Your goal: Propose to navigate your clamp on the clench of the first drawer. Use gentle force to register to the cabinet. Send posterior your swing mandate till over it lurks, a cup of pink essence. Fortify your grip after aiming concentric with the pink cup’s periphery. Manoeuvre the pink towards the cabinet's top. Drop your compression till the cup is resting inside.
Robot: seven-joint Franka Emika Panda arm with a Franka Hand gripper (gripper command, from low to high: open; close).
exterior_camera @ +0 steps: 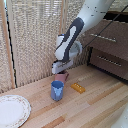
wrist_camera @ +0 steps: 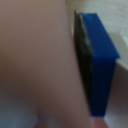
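The pink cup [exterior_camera: 62,78] stands on the wooden table just behind the blue cup [exterior_camera: 57,90]. My clamp [exterior_camera: 60,74] has come down onto its rim from above. In the wrist view the pink cup [wrist_camera: 35,65] fills most of the picture as a blur. Its wall lies against the dark pad of one blue-tipped finger [wrist_camera: 100,60], and the other finger is hidden behind it. The cabinet [exterior_camera: 116,47] stands at the exterior view's right. Its first drawer [exterior_camera: 102,31] looks pushed in, and so does the one below; each carries a silver clench [exterior_camera: 103,37]. The cabinet's top is cut off by the picture edge.
A yellow block [exterior_camera: 77,88] lies on the table beside the blue cup. A patterned white plate [exterior_camera: 12,110] sits at the near corner on the exterior view's left. A bamboo blind [exterior_camera: 35,35] hangs behind the table.
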